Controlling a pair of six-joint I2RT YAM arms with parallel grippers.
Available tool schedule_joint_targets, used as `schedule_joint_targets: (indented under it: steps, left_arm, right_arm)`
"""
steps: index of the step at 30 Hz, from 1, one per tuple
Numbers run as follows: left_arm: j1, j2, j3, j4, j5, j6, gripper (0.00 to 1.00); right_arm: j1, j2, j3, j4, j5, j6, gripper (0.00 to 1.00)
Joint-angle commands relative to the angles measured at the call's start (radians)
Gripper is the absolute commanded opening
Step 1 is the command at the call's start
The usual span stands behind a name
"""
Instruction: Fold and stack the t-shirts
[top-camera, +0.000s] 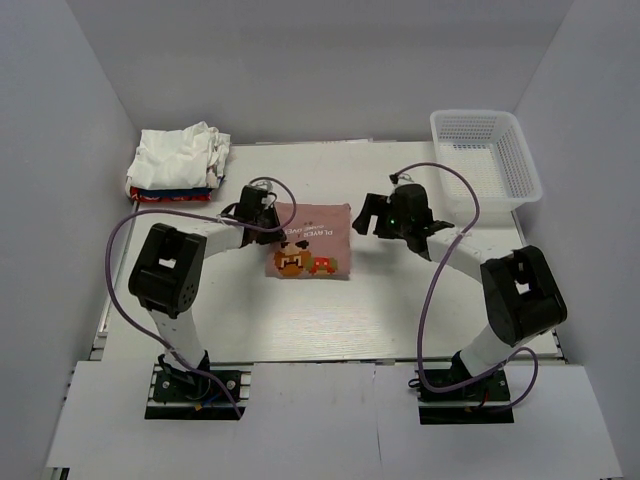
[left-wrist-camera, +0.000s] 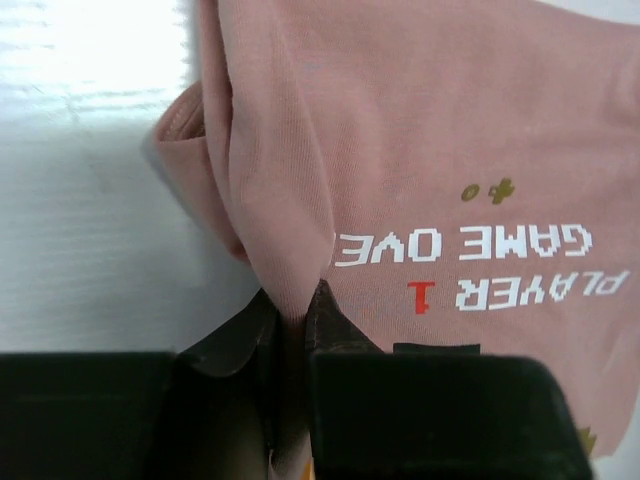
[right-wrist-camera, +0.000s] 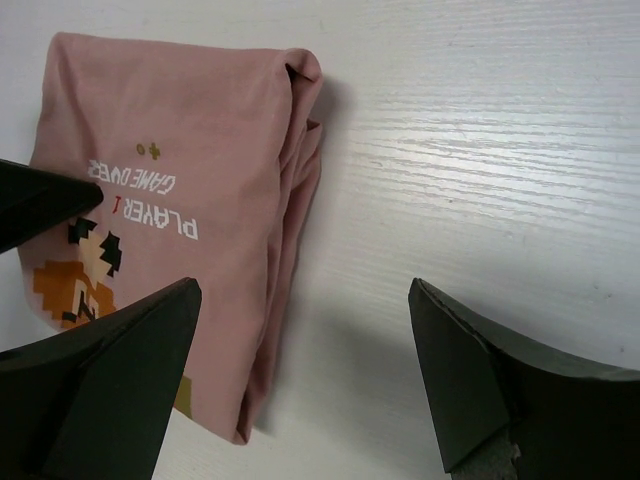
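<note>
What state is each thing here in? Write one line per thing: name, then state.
pink t-shirt: folded, print up, flat on the table.
left gripper: shut on the pink t-shirt's left edge.
right gripper: open, above the table beside the shirt, holding nothing.
pile of t-shirts: heaped at the back left, rumpled white on top.
basket: upright, back right, nothing seen inside.
</note>
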Motion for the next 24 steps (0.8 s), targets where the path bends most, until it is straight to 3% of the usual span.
schedule_joint_targets:
  steps: [1, 6, 7, 14, 24]
  left_arm:
    - [-0.005, 0.023, 0.077, -0.149, -0.155, 0.047, 0.00]
    - [-0.005, -0.041, 0.233, -0.240, -0.366, 0.135, 0.00]
    - [-0.005, -0.055, 0.268, -0.240, -0.391, 0.222, 0.00]
    - [0.028, -0.099, 0.429, -0.283, -0.405, 0.492, 0.00]
    - [0.148, 0.045, 0.768, -0.438, -0.387, 0.698, 0.00]
  right_arm:
    - [-0.007, -0.059, -0.013, 0.024, 0.069, -0.030, 0.90]
    - [-0.007, -0.062, -0.002, -0.046, 0.286, -0.030, 0.90]
    - [-0.006, -0.064, -0.001, -0.063, 0.311, -0.035, 0.90]
    - [-0.007, -0.055, 0.018, -0.117, 0.452, -0.058, 0.90]
    - [-0.007, -0.045, 0.030, -0.135, 0.474, -0.081, 0.90]
